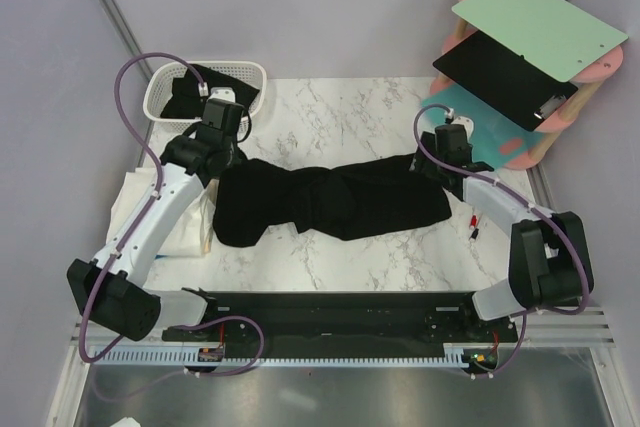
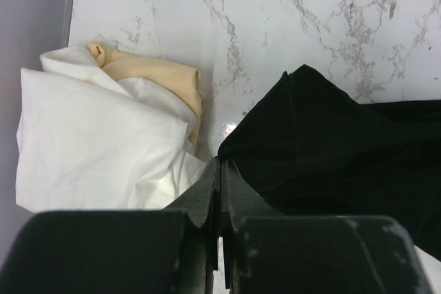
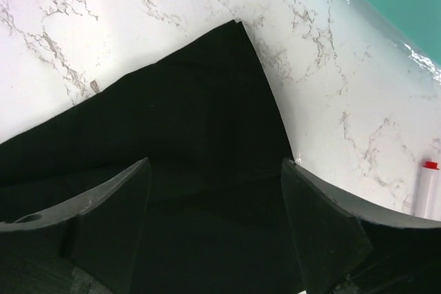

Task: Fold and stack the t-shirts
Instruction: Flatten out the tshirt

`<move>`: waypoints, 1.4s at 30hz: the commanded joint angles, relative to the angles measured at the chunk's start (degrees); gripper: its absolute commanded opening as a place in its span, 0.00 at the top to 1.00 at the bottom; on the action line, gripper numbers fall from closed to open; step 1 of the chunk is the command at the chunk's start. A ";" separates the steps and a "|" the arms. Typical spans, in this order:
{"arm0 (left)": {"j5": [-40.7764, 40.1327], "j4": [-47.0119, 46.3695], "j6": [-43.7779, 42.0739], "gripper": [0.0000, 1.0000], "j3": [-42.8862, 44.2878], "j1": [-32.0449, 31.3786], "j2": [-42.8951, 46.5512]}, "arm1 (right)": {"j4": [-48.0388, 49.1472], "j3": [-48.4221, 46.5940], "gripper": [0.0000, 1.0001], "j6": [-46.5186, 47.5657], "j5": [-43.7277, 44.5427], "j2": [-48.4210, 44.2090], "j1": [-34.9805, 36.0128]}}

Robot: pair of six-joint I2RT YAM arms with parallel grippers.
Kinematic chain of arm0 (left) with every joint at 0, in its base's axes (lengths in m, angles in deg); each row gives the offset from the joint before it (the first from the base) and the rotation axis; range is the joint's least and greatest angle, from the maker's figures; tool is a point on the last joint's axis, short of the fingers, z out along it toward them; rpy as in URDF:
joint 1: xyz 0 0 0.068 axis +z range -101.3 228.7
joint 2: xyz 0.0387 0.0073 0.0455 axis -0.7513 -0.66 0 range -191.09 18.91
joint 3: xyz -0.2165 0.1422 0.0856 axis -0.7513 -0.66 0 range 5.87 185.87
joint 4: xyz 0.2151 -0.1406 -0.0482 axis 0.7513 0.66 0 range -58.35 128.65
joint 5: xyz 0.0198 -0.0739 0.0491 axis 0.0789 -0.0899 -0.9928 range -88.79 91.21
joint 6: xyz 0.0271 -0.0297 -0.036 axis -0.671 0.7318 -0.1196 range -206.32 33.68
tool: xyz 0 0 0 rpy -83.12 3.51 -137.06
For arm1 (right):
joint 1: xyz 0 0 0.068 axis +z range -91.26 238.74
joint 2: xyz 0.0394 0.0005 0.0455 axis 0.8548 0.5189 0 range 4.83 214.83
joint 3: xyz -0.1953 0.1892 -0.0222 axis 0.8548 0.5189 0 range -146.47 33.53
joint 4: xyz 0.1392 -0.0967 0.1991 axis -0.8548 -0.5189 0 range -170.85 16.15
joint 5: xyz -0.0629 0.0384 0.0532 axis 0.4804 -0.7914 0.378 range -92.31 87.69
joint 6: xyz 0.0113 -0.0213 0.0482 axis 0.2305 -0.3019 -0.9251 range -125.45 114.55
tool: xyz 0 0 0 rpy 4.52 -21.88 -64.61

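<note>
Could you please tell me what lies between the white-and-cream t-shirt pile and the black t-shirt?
Just a narrow strip of bare marble table, with the shut left claw pointing at it; the left wrist view shows this.

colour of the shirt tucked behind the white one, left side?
Cream. The cream shirt peeks out behind the white shirt; left wrist view shows it best.

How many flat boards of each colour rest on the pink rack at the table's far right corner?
Light green board: 1
Black board: 1
Teal board: 1
Total: 3
</note>
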 commanded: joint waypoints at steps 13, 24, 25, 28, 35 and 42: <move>1.57 -0.70 2.66 0.98 -4.28 0.18 0.93 | 23.20 18.87 0.28 -34.05 -32.15 -3.87 -10.12; 2.18 -2.38 2.57 0.98 -6.04 0.18 1.11 | 28.31 21.51 0.28 -36.87 -29.87 1.66 -10.74; 2.18 -2.46 2.48 0.98 -6.04 0.18 1.19 | 29.44 21.34 0.28 -37.05 -29.52 2.28 -10.74; 1.83 -2.55 2.39 0.98 -6.13 0.18 1.19 | 29.81 20.11 0.28 -37.14 -28.81 5.00 -10.82; 1.48 -2.46 2.22 0.98 -6.31 0.18 1.63 | 32.18 17.30 0.28 -38.37 -28.02 7.91 -11.09; 1.39 -2.55 2.22 0.98 -6.31 0.18 0.93 | 32.09 14.13 0.29 -38.37 -28.37 9.93 -11.17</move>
